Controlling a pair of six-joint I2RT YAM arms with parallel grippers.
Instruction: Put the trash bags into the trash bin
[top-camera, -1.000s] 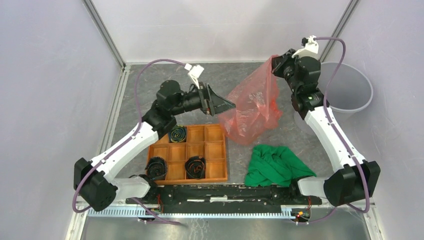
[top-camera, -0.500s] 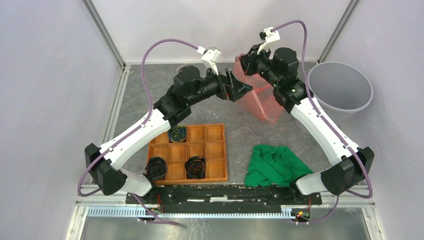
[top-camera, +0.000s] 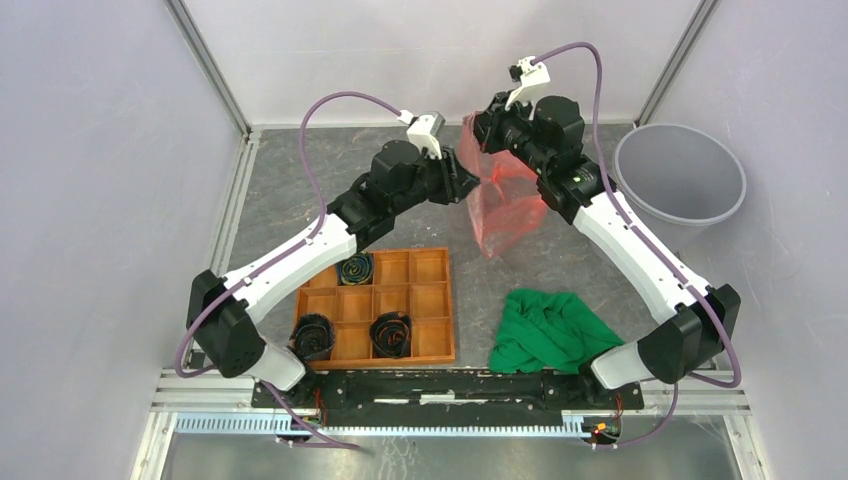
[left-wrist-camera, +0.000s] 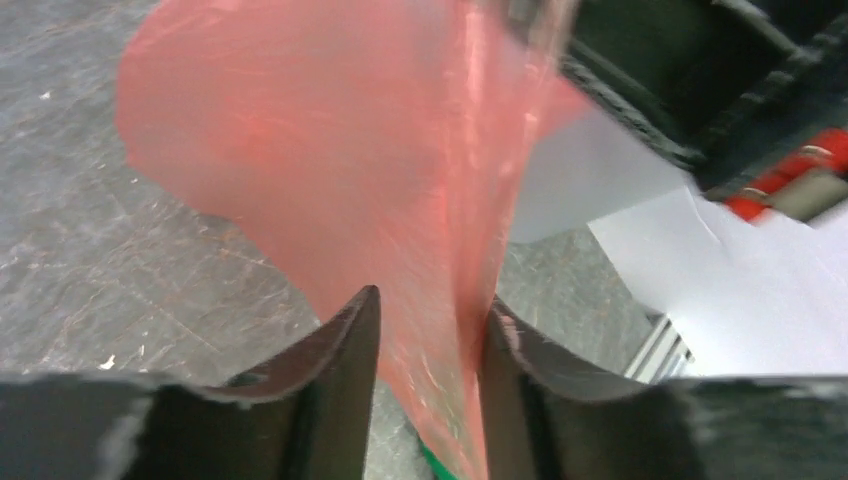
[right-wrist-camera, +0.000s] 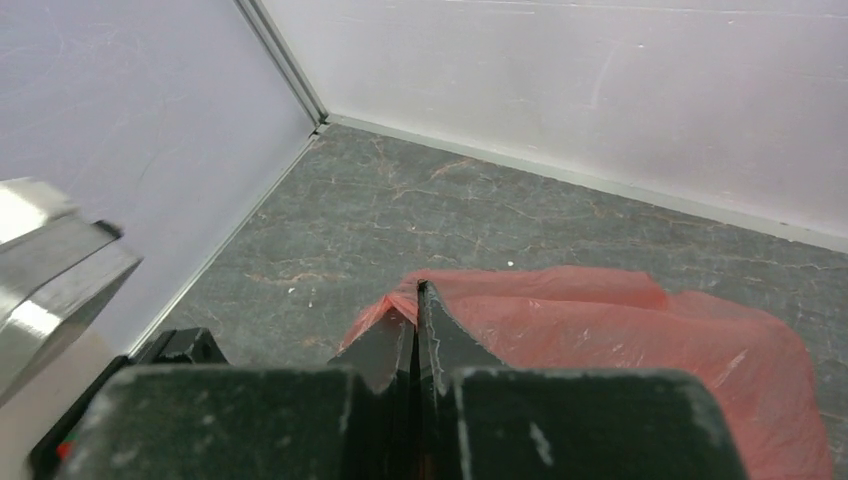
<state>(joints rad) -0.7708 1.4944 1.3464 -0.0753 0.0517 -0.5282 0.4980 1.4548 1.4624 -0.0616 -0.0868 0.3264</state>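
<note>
Left of the trash bin (top-camera: 685, 180), the red trash bag (top-camera: 503, 195) pinched in the right gripper (right-wrist-camera: 417, 300) is now straddled by the left gripper (left-wrist-camera: 430, 310), narrowed but unclosed, likely for a second hold.

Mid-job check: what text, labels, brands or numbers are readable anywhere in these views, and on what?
None readable in any view.
red bag: plain film, no print.
grey bin: plain walls, no label.
orange tray: bare wood, no marking.
green cloth: no tag visible.
</note>
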